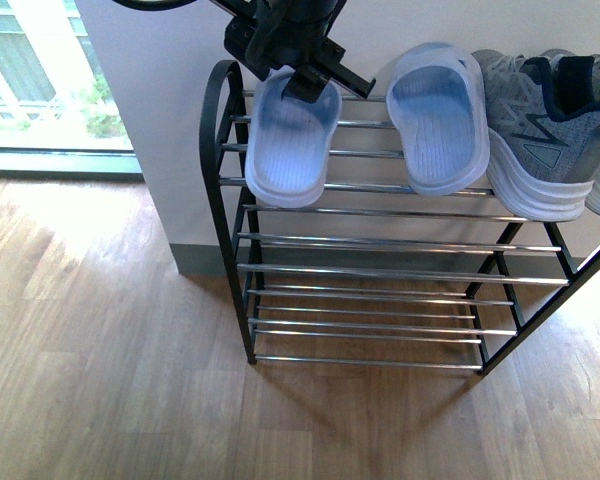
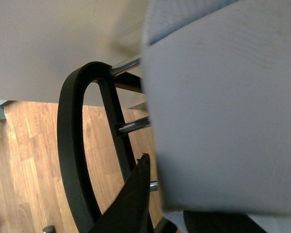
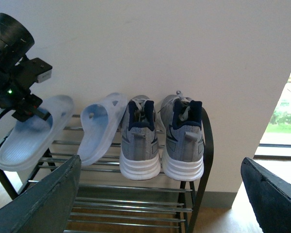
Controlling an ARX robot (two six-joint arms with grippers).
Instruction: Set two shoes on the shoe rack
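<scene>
Left gripper (image 1: 305, 82) clamped on the strap of a pale blue slide (image 1: 290, 150) resting on the shoe rack's (image 1: 220, 190) top bars, second slide (image 1: 438, 120) beside it, grey sneakers (image 3: 161, 138) at the far end, right gripper (image 3: 160, 194) jaws wide apart, holding nothing

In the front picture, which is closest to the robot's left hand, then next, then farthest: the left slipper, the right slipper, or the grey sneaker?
1. Left slipper: at the left hand, rack's left end.
2. Right slipper: middle of the top shelf.
3. Grey sneaker: farthest, toward the right end.
</scene>
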